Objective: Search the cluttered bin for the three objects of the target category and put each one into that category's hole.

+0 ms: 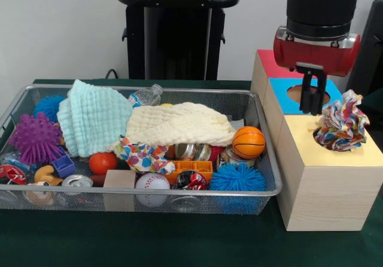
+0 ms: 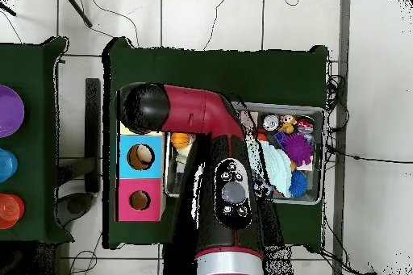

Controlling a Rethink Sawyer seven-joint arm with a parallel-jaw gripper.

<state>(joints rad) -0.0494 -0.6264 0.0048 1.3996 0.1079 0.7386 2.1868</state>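
Green table [image 1: 179,243], two dotted cloths [image 1: 341,122], three boxes [image 1: 326,183]

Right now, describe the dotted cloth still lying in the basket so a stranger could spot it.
Look in the wire-mesh basket at its front middle. Just under the cream-yellow towel's lower left edge lies the dotted cloth, just behind the white baseball. It is white fabric with bright colored dots.

Mint towel [image 1: 93,123], cream towel [image 1: 179,126], basketball [image 1: 248,142]
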